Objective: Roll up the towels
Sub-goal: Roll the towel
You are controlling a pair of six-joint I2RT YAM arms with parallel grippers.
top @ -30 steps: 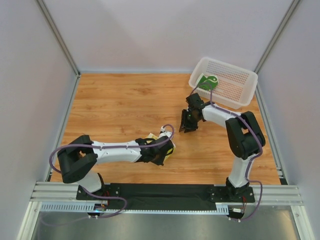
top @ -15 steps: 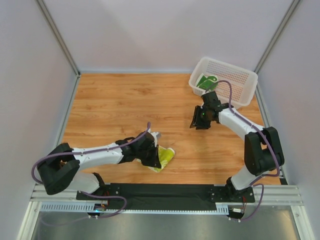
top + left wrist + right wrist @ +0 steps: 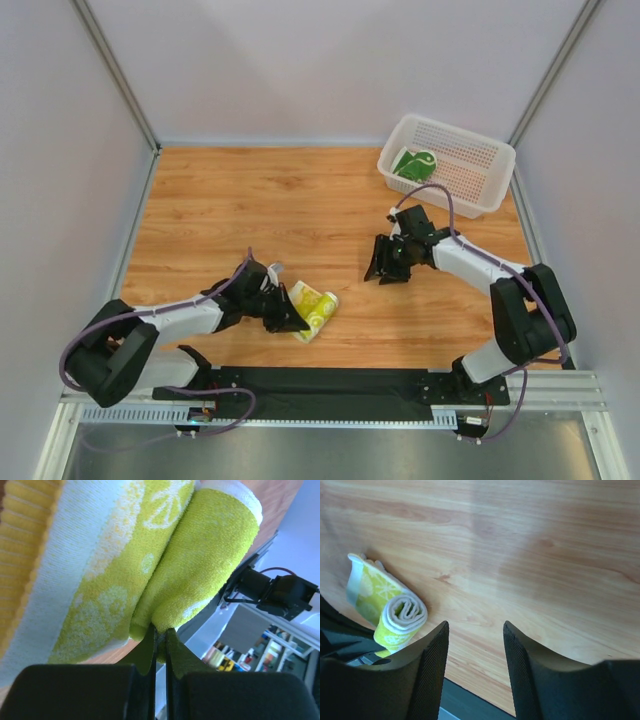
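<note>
The cream-yellow towel (image 3: 313, 309) with lime-green patterns lies rolled on the wooden table near the front edge. My left gripper (image 3: 290, 318) is at its left end, shut on an edge of the cloth (image 3: 190, 555), which is pinched between the fingertips (image 3: 161, 632). The dark green towel (image 3: 413, 162) with white drawings sits in the white basket (image 3: 490, 150) at the back right. My right gripper (image 3: 383, 268) hovers open over bare wood, right of the yellow towel and apart from it. The right wrist view shows that roll's spiral end (image 3: 402, 615) left of the open gripper (image 3: 475, 630).
The basket stands against the right wall at the table's far right corner. Grey walls close in the table on the left, back and right. A black base rail (image 3: 330, 385) runs along the near edge.
My left arm has drawn back to the left, with the yellow towel still gripped. The right gripper has moved a little toward the near edge, and its jaws have widened.
</note>
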